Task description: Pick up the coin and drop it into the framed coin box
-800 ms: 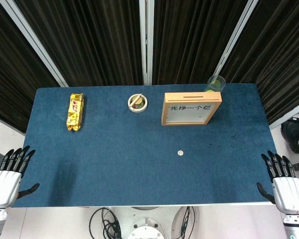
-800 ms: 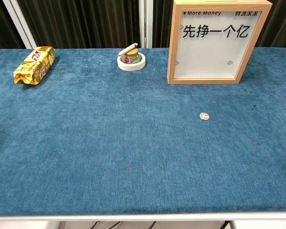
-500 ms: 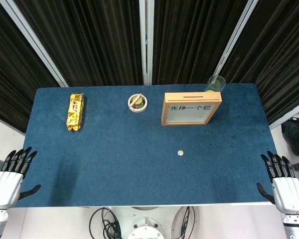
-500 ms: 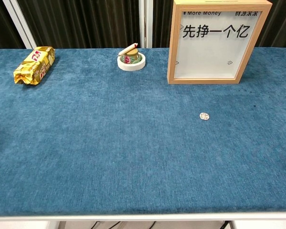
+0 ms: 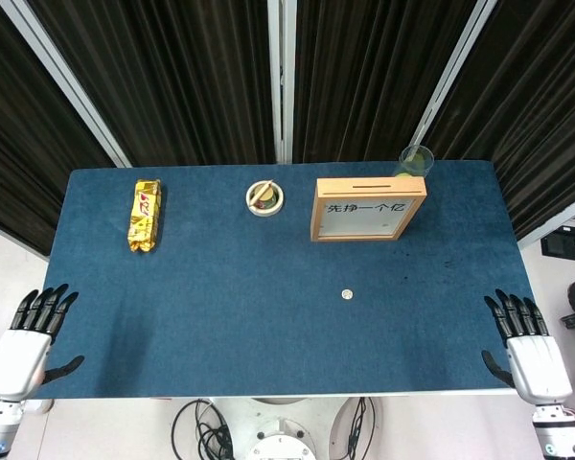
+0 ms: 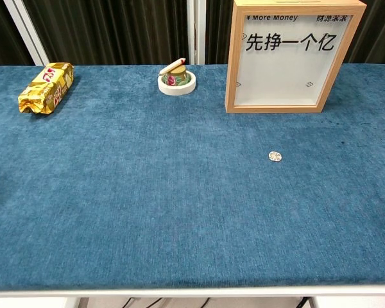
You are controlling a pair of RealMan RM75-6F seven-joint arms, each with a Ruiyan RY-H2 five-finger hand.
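Note:
A small silver coin (image 5: 346, 295) lies flat on the blue cloth, right of the middle, also plain in the chest view as the coin (image 6: 275, 156). The wooden framed coin box (image 5: 368, 208) stands upright at the back right, white front with black characters, slot on its top edge; the chest view shows the box (image 6: 289, 58) behind the coin. My left hand (image 5: 24, 347) hangs off the table's front left corner, fingers spread, holding nothing. My right hand (image 5: 522, 350) is at the front right corner, fingers spread and empty. Neither hand shows in the chest view.
A gold snack packet (image 5: 146, 215) lies at the back left. A small white dish (image 5: 265, 197) with something in it sits at the back centre. A green glass (image 5: 415, 160) stands behind the box. The blue table (image 5: 220, 307) reaches under the fingers of both hands.
My right hand has shifted left, toward the table's front right corner. My left hand has moved slightly right and down. The coin and box have not moved.

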